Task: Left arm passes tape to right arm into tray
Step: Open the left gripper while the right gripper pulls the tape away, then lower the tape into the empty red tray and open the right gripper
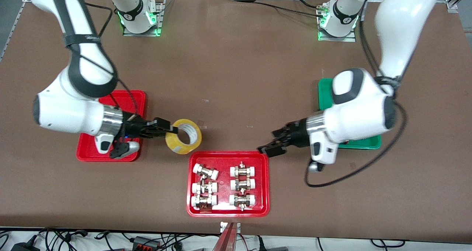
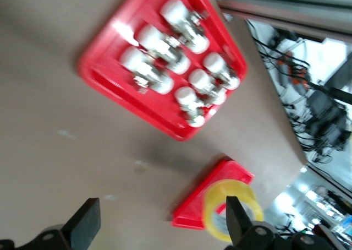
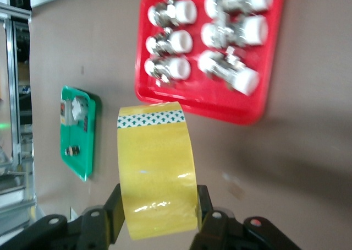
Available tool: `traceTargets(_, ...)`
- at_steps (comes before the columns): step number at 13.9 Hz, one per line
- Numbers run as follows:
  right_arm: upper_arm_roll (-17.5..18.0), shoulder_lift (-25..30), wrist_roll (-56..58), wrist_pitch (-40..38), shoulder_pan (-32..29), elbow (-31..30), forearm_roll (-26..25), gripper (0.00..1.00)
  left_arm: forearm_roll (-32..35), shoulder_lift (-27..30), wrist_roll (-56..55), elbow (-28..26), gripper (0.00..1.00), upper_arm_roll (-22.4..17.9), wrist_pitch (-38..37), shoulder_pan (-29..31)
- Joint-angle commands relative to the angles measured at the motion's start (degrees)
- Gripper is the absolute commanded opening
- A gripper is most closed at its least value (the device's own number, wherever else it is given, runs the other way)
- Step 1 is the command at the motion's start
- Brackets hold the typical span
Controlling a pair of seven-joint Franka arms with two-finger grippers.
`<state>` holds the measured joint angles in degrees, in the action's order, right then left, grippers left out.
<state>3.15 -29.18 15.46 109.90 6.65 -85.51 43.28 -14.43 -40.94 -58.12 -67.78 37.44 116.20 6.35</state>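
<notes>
1. The right gripper (image 1: 166, 129) grips the tape (image 1: 184, 136), its two black fingers (image 3: 113, 214) pressed against the roll's yellow sides; the roll hangs in the air past the fingertips, over bare table.
2. The right arm (image 1: 73, 107) comes in from its base at the top of the front view and bends low over the plain red tray (image 1: 138, 98), which lies under its wrist, just back from the gripper.
3. The tape's open ring faces upward and toward the left arm's end of the table, its pale inner core showing in the front view.
4. The left gripper (image 1: 272, 144) holds nothing; its fingers (image 2: 85, 222) stand wide apart, with bare brown table (image 1: 236, 77) showing between them in the left wrist view.
5. The left gripper hovers over the table by the corner of the red tray of fittings (image 1: 228, 210), well apart from the tape.
6. The left arm (image 1: 361, 103) stretches over the green tray (image 1: 324, 92), hiding most of it, its thick black cable (image 1: 368, 166) looping down to the table.
7. White-capped metal fittings (image 1: 242, 184) sit in two columns in the red tray of fittings, nearer the front camera than both grippers.
</notes>
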Motion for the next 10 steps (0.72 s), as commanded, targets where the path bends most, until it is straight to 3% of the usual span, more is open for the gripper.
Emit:
traceTargets(1, 0.9, -0.1, 7.6, -8.5, -8.6, -1.3, -2.0, 0.0, 2.9, 4.7, 0.7, -3.2, 1.0, 0.7, -9.7, 5.0)
traceTargets(4, 1.0, -0.4, 20.0, -13.2, -17.0, -5.6, -5.6, 0.0, 8.5, 9.4, 5.5, -3.2, 1.0, 0.7, -19.7, 9.6)
traceTargets(8, 0.9, -4.0, 34.6, -13.4, -24.7, -9.2, -8.7, 0.0, 18.6, 13.7, 30.1, -3.7, 1.0, 0.5, -32.9, 14.0)
traceTargets(10, 0.9, -6.7, 39.1, -13.0, -27.3, -9.1, -10.8, 0.0, 23.9, 16.7, 38.4, -7.2, 1.0, 0.6, -33.5, 14.3)
